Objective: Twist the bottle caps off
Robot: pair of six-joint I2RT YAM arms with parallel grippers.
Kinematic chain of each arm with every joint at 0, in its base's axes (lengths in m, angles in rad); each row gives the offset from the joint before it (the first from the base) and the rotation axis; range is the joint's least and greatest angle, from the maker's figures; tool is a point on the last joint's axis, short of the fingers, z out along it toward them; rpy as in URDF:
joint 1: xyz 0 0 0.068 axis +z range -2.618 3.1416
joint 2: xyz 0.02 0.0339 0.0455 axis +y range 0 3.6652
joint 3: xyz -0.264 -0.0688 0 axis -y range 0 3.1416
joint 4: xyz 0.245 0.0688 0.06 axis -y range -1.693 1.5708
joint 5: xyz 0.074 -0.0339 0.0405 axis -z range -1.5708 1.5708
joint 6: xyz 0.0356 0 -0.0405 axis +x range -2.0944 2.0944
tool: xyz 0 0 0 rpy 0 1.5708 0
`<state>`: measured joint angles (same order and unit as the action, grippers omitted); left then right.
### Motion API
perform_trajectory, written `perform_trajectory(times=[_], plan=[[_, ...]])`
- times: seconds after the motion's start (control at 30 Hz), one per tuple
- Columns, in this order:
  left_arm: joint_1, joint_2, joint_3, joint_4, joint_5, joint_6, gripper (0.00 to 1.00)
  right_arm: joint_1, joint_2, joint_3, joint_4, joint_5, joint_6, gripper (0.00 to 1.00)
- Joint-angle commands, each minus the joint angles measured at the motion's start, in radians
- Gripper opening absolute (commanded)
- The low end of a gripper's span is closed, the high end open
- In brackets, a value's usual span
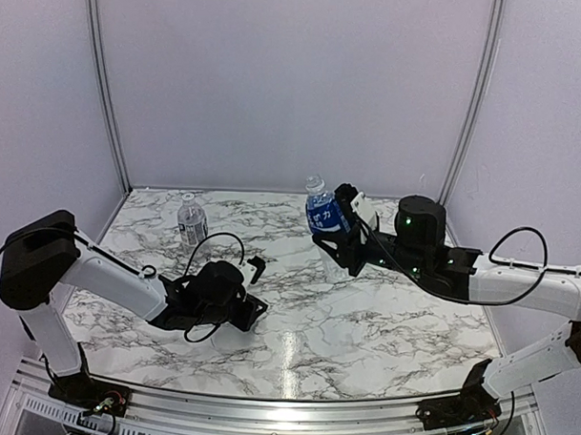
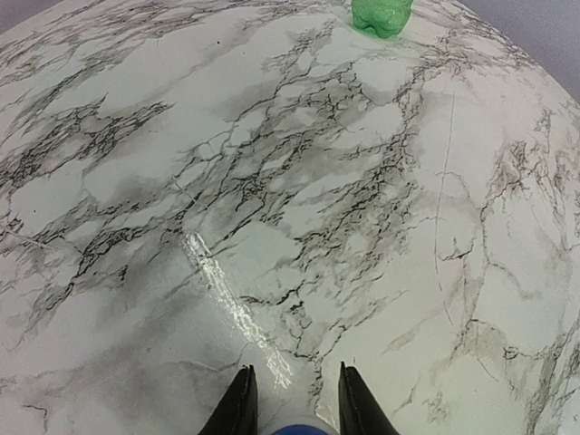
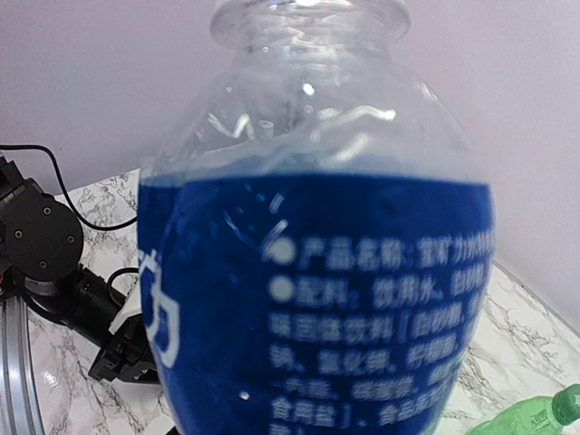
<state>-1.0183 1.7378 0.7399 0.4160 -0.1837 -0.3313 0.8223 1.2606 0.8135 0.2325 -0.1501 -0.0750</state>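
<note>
My right gripper point(image 1: 343, 227) is shut on the clear bottle with the blue label point(image 1: 323, 215) and holds it upright above the table's back middle. The bottle fills the right wrist view point(image 3: 317, 308) and hides the fingers; its neck shows no cap. My left gripper point(image 1: 256, 288) is low over the table at centre left. A blue cap point(image 2: 300, 428) sits between its fingertips point(image 2: 240, 403) at the frame's bottom edge. The white-label bottle point(image 1: 191, 220) stands at the back left with its whitish cap point(image 1: 188, 197) on. The green bottle point(image 2: 381, 13) lies beyond the left gripper, its green cap point(image 3: 571, 400) on.
The marble table point(image 1: 382, 326) ends at a metal rail along the near edge. Lilac-grey walls close the back and sides. The left arm point(image 3: 45, 245) and its cables show at the left of the right wrist view.
</note>
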Motion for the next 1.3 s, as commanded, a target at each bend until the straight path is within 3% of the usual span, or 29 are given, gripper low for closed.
perform_trajectory(times=[0.0,0.17,0.33,0.57,0.73,1.03,1.27], plan=[[0.003,0.052,0.032,0.083,0.033,0.007,0.19,-0.007,0.009,0.0,0.013,-0.012,0.017,0.32],[0.003,0.097,0.043,0.092,0.05,0.01,0.2,-0.006,0.02,-0.001,0.015,-0.02,0.021,0.32],[0.008,0.103,0.042,0.093,0.055,0.015,0.27,-0.009,0.02,0.005,0.007,-0.021,0.02,0.32],[0.029,0.021,0.005,0.093,0.075,0.022,0.59,-0.009,0.008,-0.015,-0.001,-0.026,0.023,0.32],[0.04,-0.108,-0.025,0.082,0.13,0.047,0.73,-0.009,-0.01,-0.04,-0.004,-0.06,0.02,0.32],[0.041,-0.44,0.01,-0.022,0.319,0.116,0.89,-0.01,-0.005,-0.061,-0.002,-0.334,-0.028,0.36],[0.04,-0.479,0.181,-0.165,0.465,0.181,0.94,0.004,0.06,-0.033,0.007,-0.517,-0.035,0.4]])
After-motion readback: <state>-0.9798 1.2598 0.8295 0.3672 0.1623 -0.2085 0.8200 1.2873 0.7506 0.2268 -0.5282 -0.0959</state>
